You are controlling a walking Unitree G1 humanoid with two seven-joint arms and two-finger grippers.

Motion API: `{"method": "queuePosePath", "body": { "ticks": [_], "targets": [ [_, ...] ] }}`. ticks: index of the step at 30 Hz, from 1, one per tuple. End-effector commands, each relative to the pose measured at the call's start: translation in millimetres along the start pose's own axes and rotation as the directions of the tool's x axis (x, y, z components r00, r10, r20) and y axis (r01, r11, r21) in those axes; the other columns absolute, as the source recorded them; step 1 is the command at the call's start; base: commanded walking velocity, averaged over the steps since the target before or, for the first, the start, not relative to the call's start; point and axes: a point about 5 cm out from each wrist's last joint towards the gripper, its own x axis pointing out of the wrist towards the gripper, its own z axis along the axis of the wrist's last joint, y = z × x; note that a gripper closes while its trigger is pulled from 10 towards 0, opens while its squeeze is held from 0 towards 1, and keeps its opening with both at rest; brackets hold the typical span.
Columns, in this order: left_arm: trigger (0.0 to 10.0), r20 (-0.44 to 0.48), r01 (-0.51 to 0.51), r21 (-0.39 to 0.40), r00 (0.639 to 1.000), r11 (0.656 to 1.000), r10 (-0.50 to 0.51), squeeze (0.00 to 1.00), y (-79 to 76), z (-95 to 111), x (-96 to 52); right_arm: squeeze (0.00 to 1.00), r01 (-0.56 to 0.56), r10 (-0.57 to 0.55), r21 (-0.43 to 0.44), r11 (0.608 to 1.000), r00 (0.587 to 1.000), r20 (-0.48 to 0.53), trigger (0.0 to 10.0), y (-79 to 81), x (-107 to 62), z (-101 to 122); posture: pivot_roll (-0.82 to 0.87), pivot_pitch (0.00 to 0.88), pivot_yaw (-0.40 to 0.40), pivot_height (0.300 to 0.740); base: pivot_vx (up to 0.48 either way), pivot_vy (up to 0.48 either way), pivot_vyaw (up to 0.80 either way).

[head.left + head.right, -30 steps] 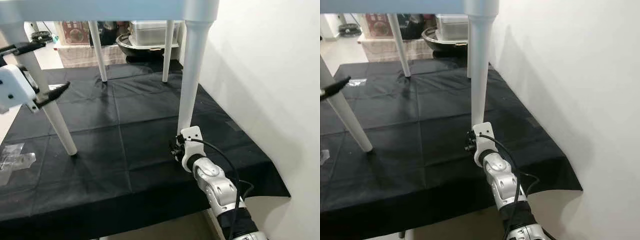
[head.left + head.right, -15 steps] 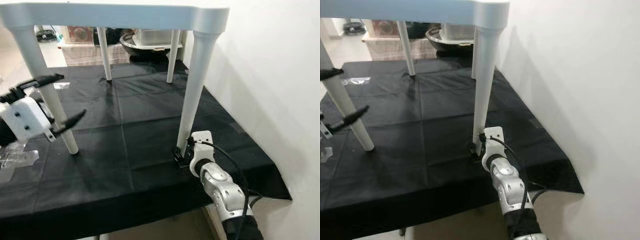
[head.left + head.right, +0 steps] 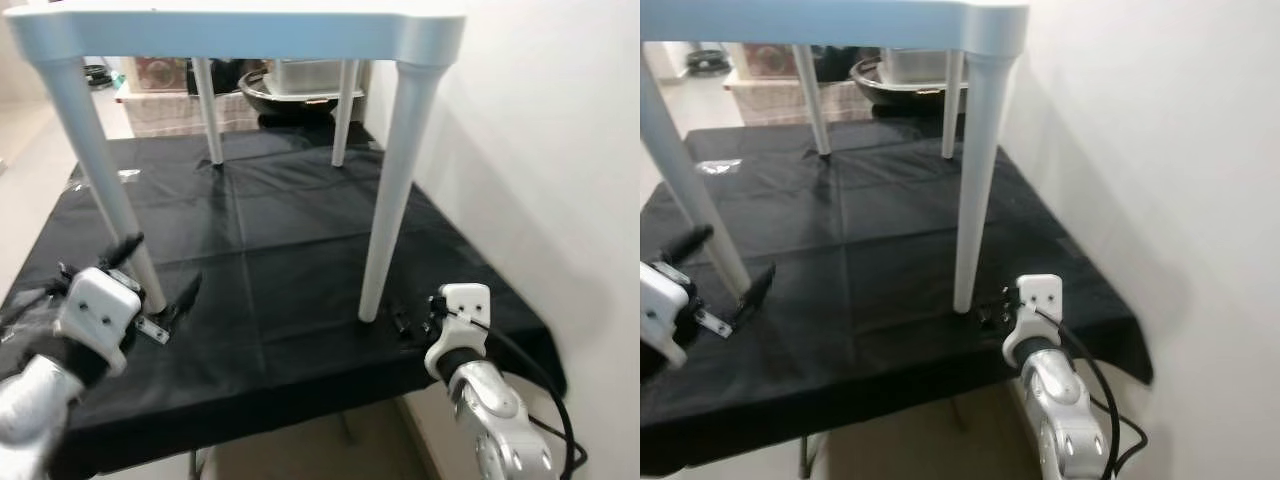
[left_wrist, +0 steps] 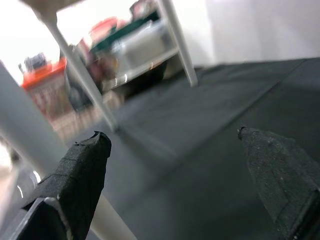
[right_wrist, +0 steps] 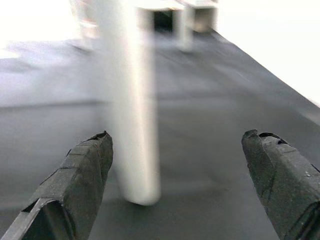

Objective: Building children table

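Observation:
The white children's table (image 3: pixel 240 25) stands upright on its legs on a black cloth (image 3: pixel 290 230). My left gripper (image 3: pixel 155 272) is open and low beside the front left leg (image 3: pixel 100 170). In the left wrist view that leg (image 4: pixel 30 135) passes behind one finger (image 4: pixel 82 175), with its lower part showing between the fingers. My right gripper (image 3: pixel 412 318) is open near the cloth's front right edge, a little to the right of the front right leg (image 3: pixel 393 190). In the right wrist view that leg (image 5: pixel 130 110) stands ahead of the fingers (image 5: pixel 75 185), apart from them.
A white wall (image 3: pixel 540 150) runs close along the right side. Behind the table's back legs (image 3: pixel 343 110) sit a dark bowl and a clear plastic box (image 3: pixel 305 75). The cloth's front edge (image 3: pixel 300 400) drops off just before me, and pale floor (image 3: pixel 30 150) lies left.
The view has barely changed. My right gripper has come away from the foot of the front right leg. My left gripper has dropped from mid-leg to the lower part of the front left leg.

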Motion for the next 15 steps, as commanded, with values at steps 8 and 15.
{"method": "queuePosePath", "body": {
  "ticks": [8, 15],
  "targets": [
    [10.0, -0.16, -0.089, -0.082, 0.984, 0.993, 0.075, 0.0, -19.7, -27, -15.4, 0.0, -0.025, 0.029, -0.078, 0.997, 0.998, 0.052, 10.0, 6.2, 11.4, 13, -0.05, 0.0, -0.064, 0.74, 0.0, 0.0, 0.0],
    [10.0, -0.196, -0.116, -0.101, 0.976, 0.988, 0.094, 0.0, -27.4, -30, -18.9, 0.0, -0.016, 0.022, -0.082, 0.996, 0.997, 0.067, 10.0, 7.1, 13.0, 18, -0.05, 0.0, -0.063, 0.74, -0.341, 0.0, 0.0]
  ]
}}
